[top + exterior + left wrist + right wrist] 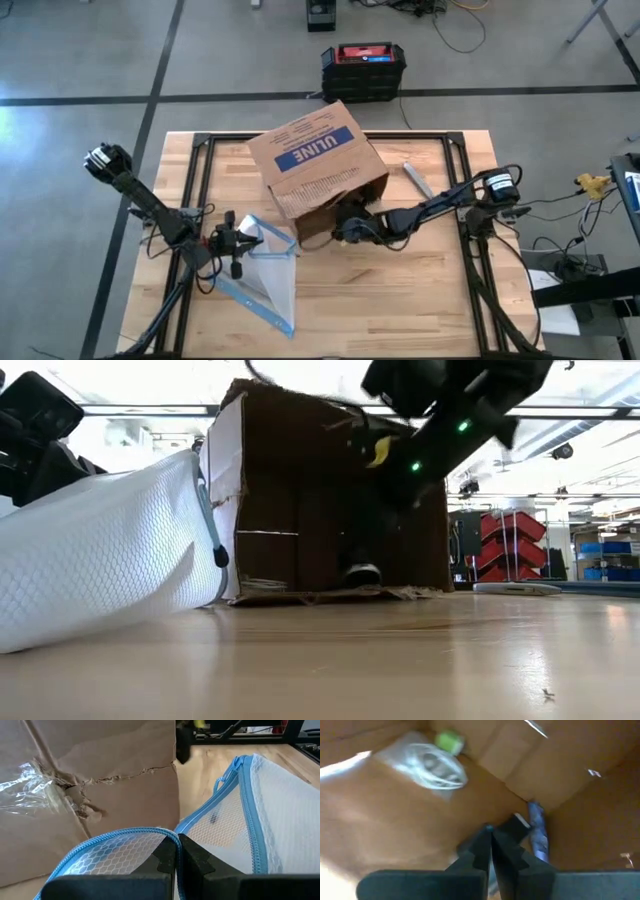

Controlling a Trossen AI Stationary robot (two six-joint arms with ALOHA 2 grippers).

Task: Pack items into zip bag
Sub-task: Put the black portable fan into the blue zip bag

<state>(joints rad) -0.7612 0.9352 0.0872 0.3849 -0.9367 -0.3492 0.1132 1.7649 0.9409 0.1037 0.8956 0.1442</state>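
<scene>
The zip bag (268,268), thin, limp mesh lying beside the cardboard box (315,165), is pinched at its blue-zipped rim, the soundest hold, by the closed left gripper (178,851); the right gripper (491,842), closed and apparently empty, reaches inside the box among light, loose items (432,765).

We count one worktop (400,290) and two arms, each ending in one tool: the left tool (232,243) and the right tool (345,228). We count one zip bag (268,268) and one box (318,165). Inside the box, the right wrist view gives us one clear packet (432,767), one green piece (449,741) and one blue piece (538,832); further items cannot be counted. We count one pale flat thing (418,179) on the worktop beside the box.
</scene>
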